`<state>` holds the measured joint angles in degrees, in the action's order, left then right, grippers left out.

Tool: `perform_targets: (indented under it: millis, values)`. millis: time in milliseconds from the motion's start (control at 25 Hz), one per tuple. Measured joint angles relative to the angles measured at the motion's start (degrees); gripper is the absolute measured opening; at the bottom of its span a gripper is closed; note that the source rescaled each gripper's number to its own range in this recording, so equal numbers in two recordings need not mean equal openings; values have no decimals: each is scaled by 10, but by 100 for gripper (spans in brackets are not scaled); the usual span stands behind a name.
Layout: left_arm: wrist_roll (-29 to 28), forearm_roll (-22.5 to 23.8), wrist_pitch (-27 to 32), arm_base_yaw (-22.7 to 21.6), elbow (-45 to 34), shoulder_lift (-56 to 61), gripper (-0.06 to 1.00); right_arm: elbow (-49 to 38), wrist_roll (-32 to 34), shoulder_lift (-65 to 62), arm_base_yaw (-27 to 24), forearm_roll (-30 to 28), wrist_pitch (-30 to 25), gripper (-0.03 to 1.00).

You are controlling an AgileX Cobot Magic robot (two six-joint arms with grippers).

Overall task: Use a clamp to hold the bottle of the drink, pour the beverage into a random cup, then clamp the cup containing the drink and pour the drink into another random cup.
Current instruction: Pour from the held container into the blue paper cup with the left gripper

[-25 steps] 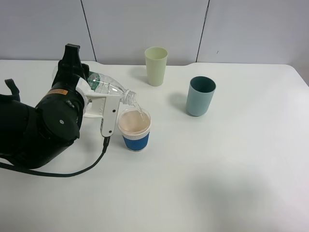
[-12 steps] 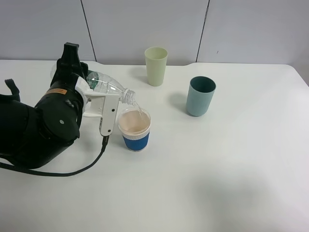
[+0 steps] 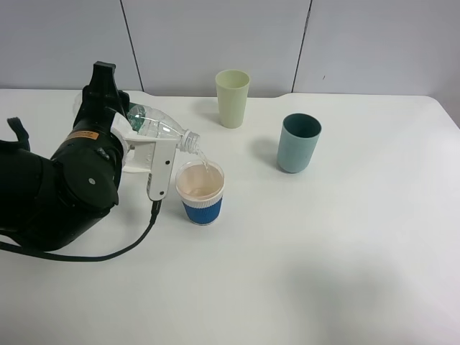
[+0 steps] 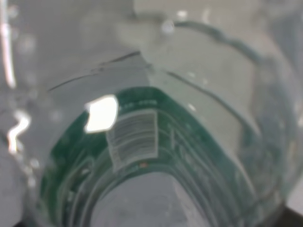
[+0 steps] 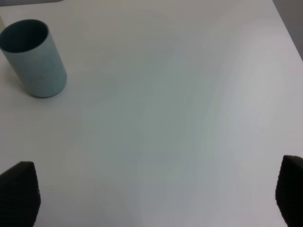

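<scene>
My left gripper is shut on the bottle of the drink, a clear bottle with a green label, tilted with its mouth down to the right. A thin stream of the beverage falls from the mouth into the cup containing the drink, which has a blue sleeve and stands just right of the gripper. The left wrist view is filled by the bottle and its label. The pale green cup stands at the back. In the right wrist view my right gripper is open with nothing between its fingers; the exterior view does not show it.
A teal cup stands right of centre, and the right wrist view shows that teal cup well away from the right gripper. The white table ends at a grey wall behind the cups. A black cable trails under the left arm.
The left gripper and bottle have drifted slightly up and to the left while water keeps running into the blue-sleeved cup. The cups have not moved.
</scene>
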<state>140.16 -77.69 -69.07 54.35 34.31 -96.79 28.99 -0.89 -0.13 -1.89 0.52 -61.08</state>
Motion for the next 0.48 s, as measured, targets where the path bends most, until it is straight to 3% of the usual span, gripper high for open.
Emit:
perform_targets:
  millis: [480]
  values:
    - [43, 0, 0, 0, 0, 0, 9, 0, 0, 0, 0, 0, 0, 100]
